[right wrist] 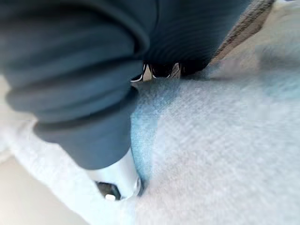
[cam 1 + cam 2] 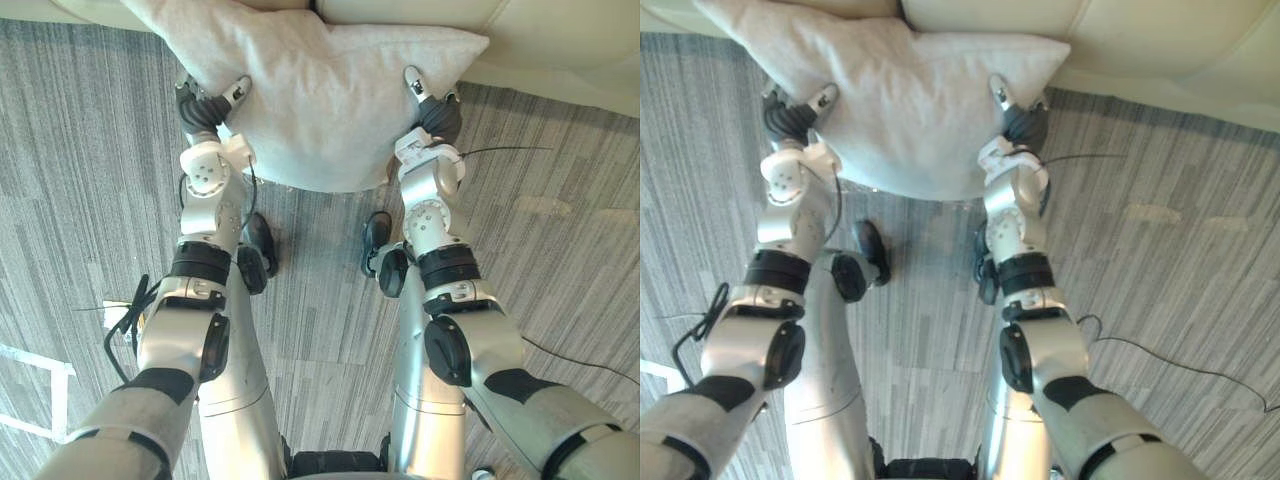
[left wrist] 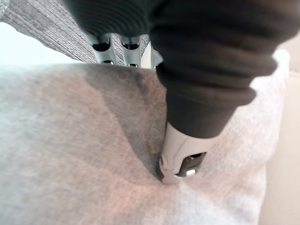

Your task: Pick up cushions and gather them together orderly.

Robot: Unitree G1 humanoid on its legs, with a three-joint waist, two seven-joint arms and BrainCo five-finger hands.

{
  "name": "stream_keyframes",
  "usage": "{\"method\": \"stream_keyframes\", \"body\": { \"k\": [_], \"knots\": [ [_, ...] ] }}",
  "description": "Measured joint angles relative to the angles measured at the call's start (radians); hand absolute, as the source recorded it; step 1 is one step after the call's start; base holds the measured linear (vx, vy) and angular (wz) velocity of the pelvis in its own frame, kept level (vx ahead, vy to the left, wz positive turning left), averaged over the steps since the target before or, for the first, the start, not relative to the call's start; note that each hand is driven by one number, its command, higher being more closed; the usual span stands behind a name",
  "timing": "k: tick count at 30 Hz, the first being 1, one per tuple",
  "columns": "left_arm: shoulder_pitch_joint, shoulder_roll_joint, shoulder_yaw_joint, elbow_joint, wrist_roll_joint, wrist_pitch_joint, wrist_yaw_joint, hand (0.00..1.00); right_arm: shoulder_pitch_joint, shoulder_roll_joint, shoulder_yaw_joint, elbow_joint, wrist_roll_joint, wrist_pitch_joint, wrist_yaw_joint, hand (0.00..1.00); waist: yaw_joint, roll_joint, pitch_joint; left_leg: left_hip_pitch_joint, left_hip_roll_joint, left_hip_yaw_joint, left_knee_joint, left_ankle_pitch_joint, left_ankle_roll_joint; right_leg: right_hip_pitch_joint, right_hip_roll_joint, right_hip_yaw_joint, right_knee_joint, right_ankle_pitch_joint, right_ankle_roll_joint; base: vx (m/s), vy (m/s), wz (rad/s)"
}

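1. Pale grey cushion [image 2: 320, 90] is held between both hands above the striped grey carpet [image 2: 90, 150], with its far end at the front edge of the cream sofa [image 2: 560, 40].
2. Left hand [image 2: 205, 108] clamps the cushion's left edge, its thumb [image 3: 180, 150] pressed into the top face and its fingers passing beneath.
3. Right hand [image 2: 435, 110] clamps the right edge likewise, its thumb [image 1: 117, 176] dented into the fabric and its fingers underneath.
4. Whether the cushion rests on the sofa cannot be told.

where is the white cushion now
The white cushion is top centre in the eye views, pinched between the left hand and right hand, above the grey carpet by the cream sofa.
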Motion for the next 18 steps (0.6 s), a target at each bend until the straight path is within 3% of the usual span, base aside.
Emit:
{"method": "stream_keyframes", "body": {
  "k": [4,7,11,15,17,18],
  "knots": [
    [0.031,-0.021,-0.012,-0.037,-0.016,0.0,0.006,1.0,0.04,-0.011,0.054,-0.013,0.028,-0.022,-0.005,1.0,-0.012,-0.001,-0.001,0.05,-0.005,-0.001,-0.002,0.001,0.002,0.051,-0.006,0.002,-0.005,0.004,-0.002,0.0,0.034,0.01],
    [0.143,-0.069,-0.049,-0.144,-0.015,-0.008,0.008,1.0,0.183,-0.01,0.086,-0.112,0.03,-0.049,-0.006,1.0,-0.014,-0.004,-0.004,0.192,-0.008,0.01,-0.067,0.012,0.005,0.193,-0.008,0.003,-0.071,0.015,0.0,-0.02,0.011,0.01],
    [0.282,-0.117,-0.111,-0.298,-0.01,-0.058,0.003,1.0,0.372,-0.002,0.114,-0.288,0.025,-0.085,-0.006,1.0,-0.015,-0.012,-0.012,0.413,-0.011,0.033,-0.219,0.044,0.007,0.409,-0.007,-0.005,-0.222,0.045,0.003,-0.02,-0.026,-0.03],
    [0.438,-0.17,-0.175,-0.446,0.022,-0.091,-0.004,1.0,0.588,0.016,0.127,-0.496,-0.086,-0.112,-0.007,1.0,-0.014,-0.015,-0.046,0.607,-0.029,0.053,-0.375,0.078,0.005,0.6,-0.013,-0.022,-0.372,0.077,-0.006,0.06,-0.029,0.02],
    [0.573,-0.208,-0.217,-0.507,0.032,-0.109,-0.009,1.0,0.738,0.017,0.148,-0.592,-0.163,-0.127,-0.01,1.0,-0.014,-0.014,-0.147,0.671,-0.036,0.063,-0.471,0.105,0.002,0.663,-0.014,-0.03,-0.465,0.101,-0.007,0.15,-0.008,0.01],
    [0.633,-0.223,-0.231,-0.544,0.044,-0.11,-0.023,1.0,0.805,0.018,0.151,-0.656,-0.2,-0.127,-0.013,1.0,-0.012,-0.014,-0.155,0.744,-0.041,0.071,-0.521,0.121,-0.007,0.734,-0.014,-0.037,-0.513,0.115,-0.011,0.2,0.001,0.01]
  ]
}}
